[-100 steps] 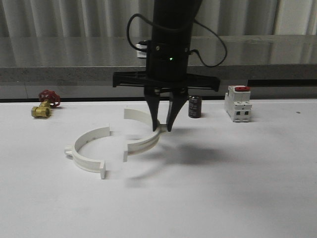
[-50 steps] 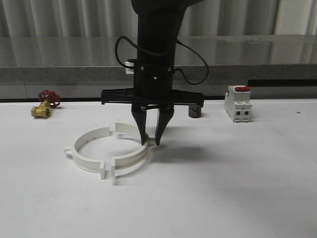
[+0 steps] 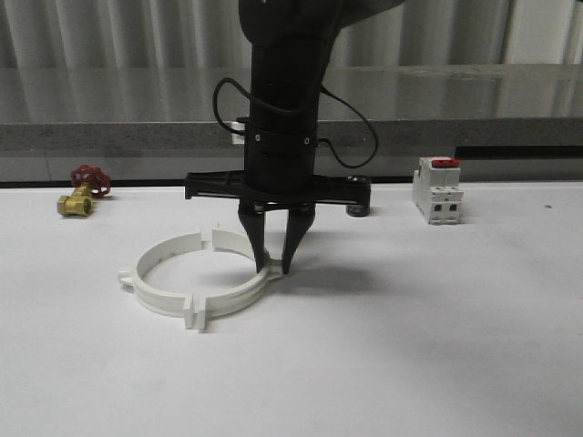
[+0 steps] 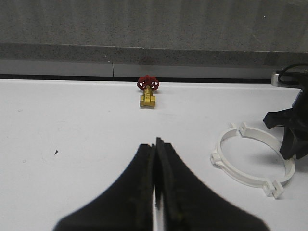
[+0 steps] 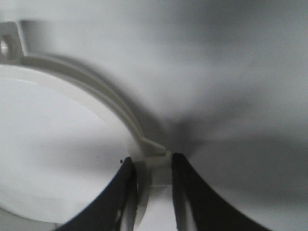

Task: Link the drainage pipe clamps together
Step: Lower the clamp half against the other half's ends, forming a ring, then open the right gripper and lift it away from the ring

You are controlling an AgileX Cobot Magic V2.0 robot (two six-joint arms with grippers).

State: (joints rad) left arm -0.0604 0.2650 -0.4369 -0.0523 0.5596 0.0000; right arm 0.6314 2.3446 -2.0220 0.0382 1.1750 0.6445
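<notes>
At mid-table, pinching the right-hand clamp half (image 3: pixel 246 296) by its outer rim with the right gripper (image 3: pixel 272 269), jaws clenched on the white band, as the right wrist view confirms. Pressing that half against the left-hand clamp half (image 3: pixel 150 282) so that both are forming one ring, flange tabs (image 3: pixel 196 314) meeting at front and back. Judging the joining step nearly finished, though whether the tabs are actually locking cannot be told. Idling well apart, the left gripper (image 4: pixel 157 159), fingers pressed together on nothing. Calling next for a firm seating push, then letting go. Standing clear behind: brass valve (image 3: pixel 80 193), breaker (image 3: pixel 436 189).
</notes>
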